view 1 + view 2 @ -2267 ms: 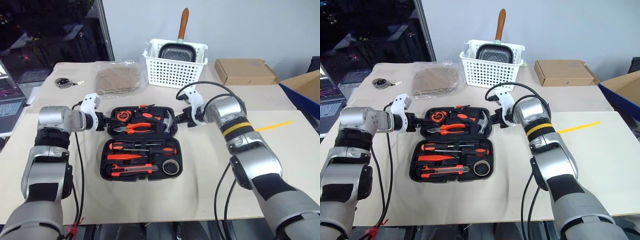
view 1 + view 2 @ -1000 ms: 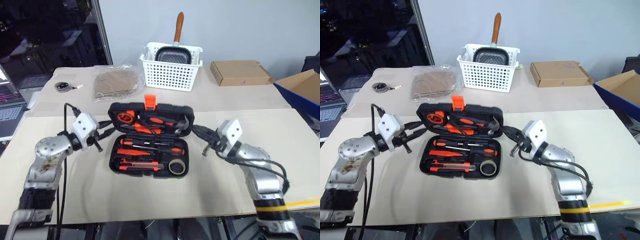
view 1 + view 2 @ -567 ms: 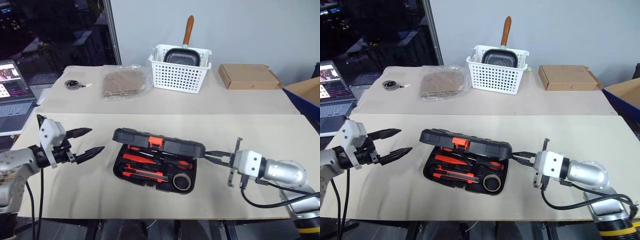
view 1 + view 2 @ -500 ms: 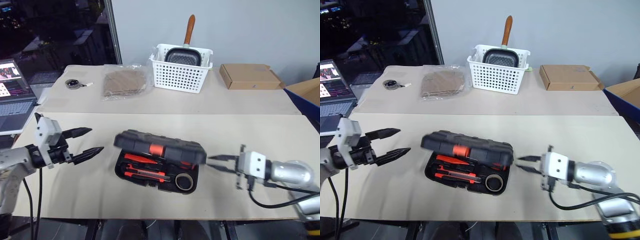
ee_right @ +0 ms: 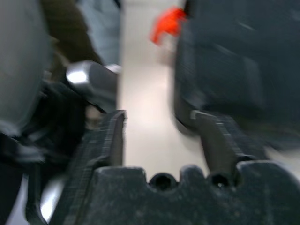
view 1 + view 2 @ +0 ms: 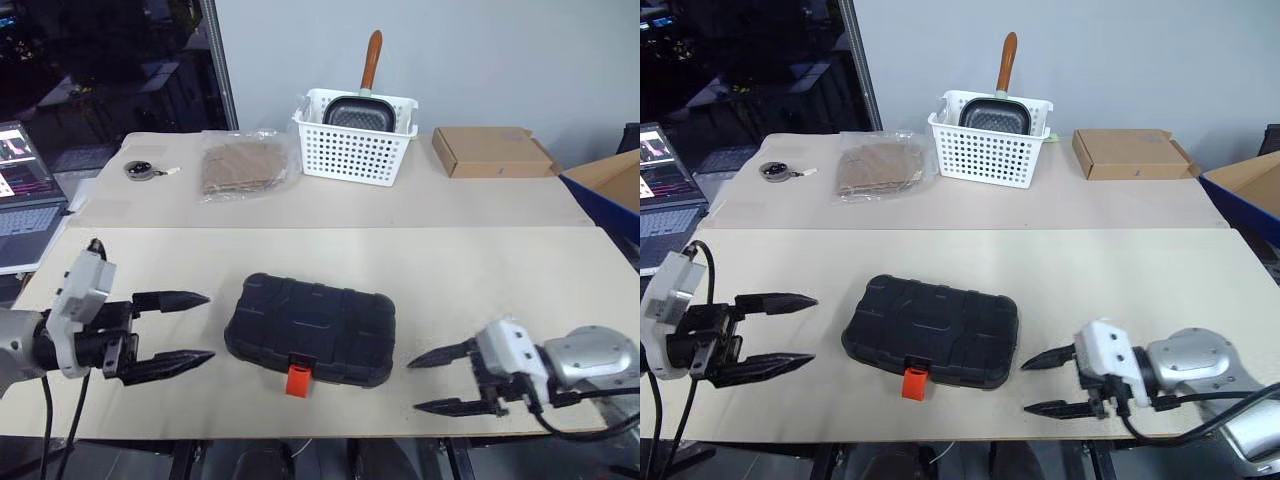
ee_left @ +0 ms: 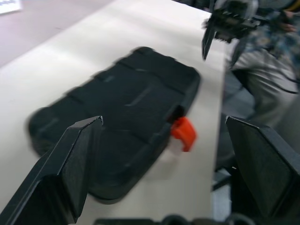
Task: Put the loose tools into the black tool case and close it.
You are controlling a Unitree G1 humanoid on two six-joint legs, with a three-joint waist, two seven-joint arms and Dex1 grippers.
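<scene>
The black tool case lies shut and flat in the middle of the beige table top, its small orange latch sticking out toward the near edge. The loose tools are hidden, with the lid down over them. My left gripper hovers a short way left of the case, open and empty, its fingers pointing at the case's side. My right gripper hangs open and empty just off the case's right near corner. The left wrist view looks across the textured lid to the latch.
At the back stand a white slotted basket holding a pan, a flat cardboard box, a plastic bag and a round grey disc. A laptop sits at far left, a blue bin at far right.
The case's lid has dropped from half-raised to fully shut. Both grippers have opened wider and drawn back toward the near edge. The head view has also shifted.
</scene>
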